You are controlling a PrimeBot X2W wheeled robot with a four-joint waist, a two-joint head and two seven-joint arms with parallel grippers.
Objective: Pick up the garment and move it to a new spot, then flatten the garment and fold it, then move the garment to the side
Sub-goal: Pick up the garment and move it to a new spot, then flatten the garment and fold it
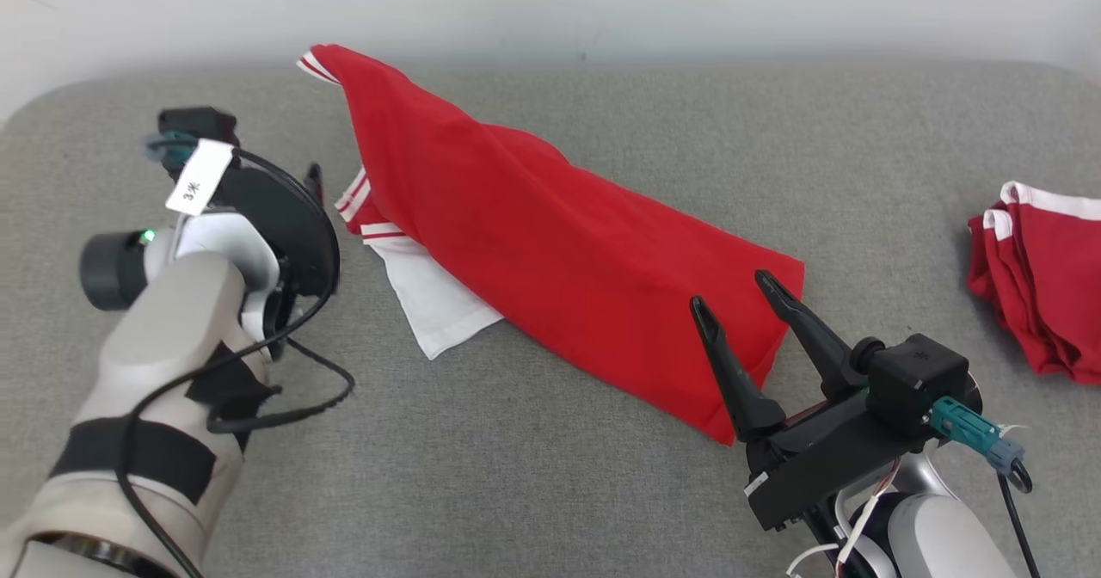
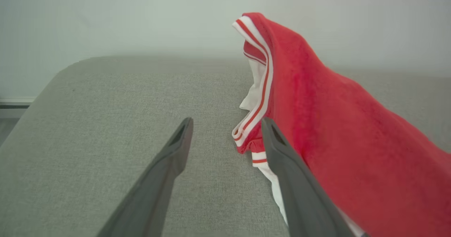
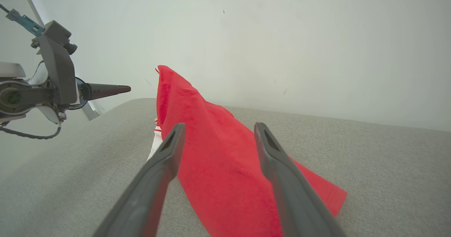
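Observation:
The garment (image 1: 550, 251) is red with white striped trim and a white inner layer (image 1: 439, 303). It lies in a long ridge across the grey surface, and its far corner (image 2: 252, 22) stands up in a peak with nothing holding it. My left gripper (image 2: 227, 124) is open just left of the striped trim, nothing between its fingers. In the head view it (image 1: 297, 187) is mostly hidden behind its wrist. My right gripper (image 1: 729, 290) is open at the garment's near hem, its fingers (image 3: 165, 156) above the red cloth (image 3: 218, 159) without gripping it.
A second pile of red cloth with white edging (image 1: 1041, 277) lies at the right edge. The grey padded surface (image 1: 550, 492) has rounded corners and ends at a pale wall (image 1: 688, 2) behind. My left arm's cable (image 1: 327, 397) hangs over the surface.

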